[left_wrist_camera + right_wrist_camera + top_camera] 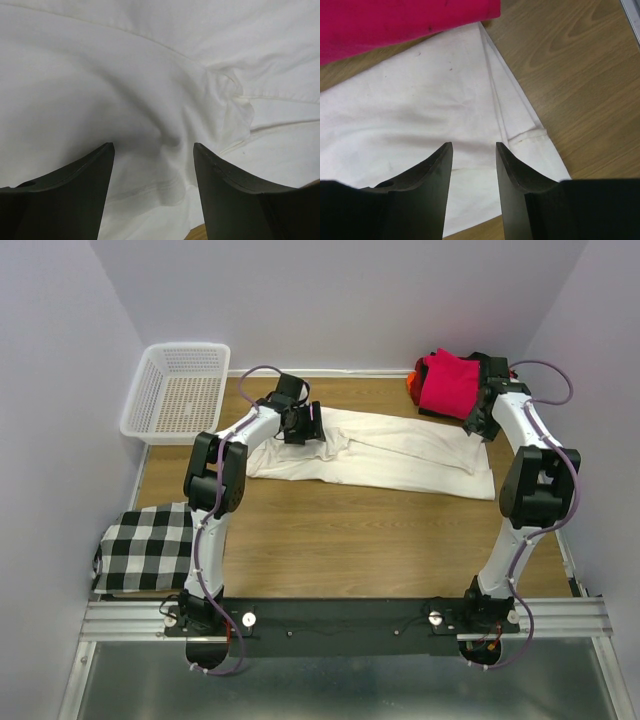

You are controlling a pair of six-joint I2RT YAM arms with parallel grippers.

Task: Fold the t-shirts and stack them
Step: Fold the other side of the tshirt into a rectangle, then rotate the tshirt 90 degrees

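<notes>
With fingers spread, the left gripper (153,147) hovers over the bunched left end of the cream t-shirt (390,455) and the right gripper (474,146) over its right corner, apparently poised to pinch both ends for a fold. That shirt lies across the far table (350,540), just beside the magenta-red t-shirt (447,380).

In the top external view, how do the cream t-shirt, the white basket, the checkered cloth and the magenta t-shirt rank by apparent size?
1. The cream t-shirt, clearly largest.
2. The white basket and the checkered cloth: about alike; the cloth lies nearer the camera, so unranked.
3. The magenta t-shirt, smallest.
</notes>
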